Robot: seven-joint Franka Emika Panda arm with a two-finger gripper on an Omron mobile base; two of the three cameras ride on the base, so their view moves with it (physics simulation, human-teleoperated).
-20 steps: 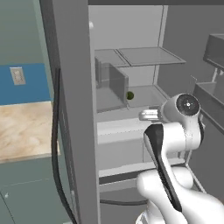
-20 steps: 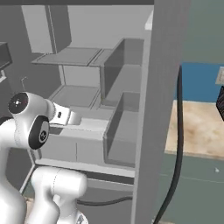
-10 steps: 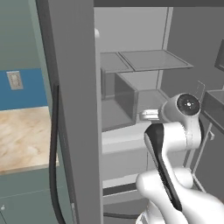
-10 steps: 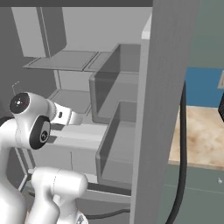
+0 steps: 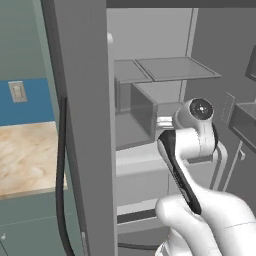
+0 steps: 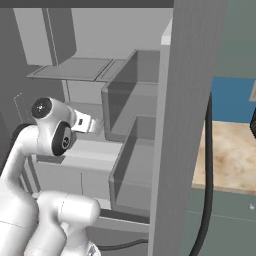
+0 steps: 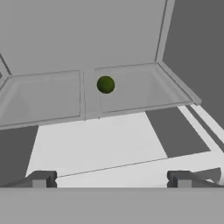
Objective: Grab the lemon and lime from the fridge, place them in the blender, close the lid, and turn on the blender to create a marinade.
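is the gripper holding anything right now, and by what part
Nothing is held. The gripper is open and empty, with the lime sitting apart on the fridge shelf ahead.

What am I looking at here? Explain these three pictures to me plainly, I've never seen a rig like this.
It is a simulated kitchen. The white jointed machine is a robot arm on a driving base, facing an open grey fridge. Two pictures come from cameras on the base, behind the arm to its left and right, looking into the fridge at its pale shelves. The third comes from a camera on the hand itself: the two dark tips at the bottom belong to its gripper, standing open and holding nothing. Ahead of it, a small green round fruit, probably the lime, sits on a shelf.
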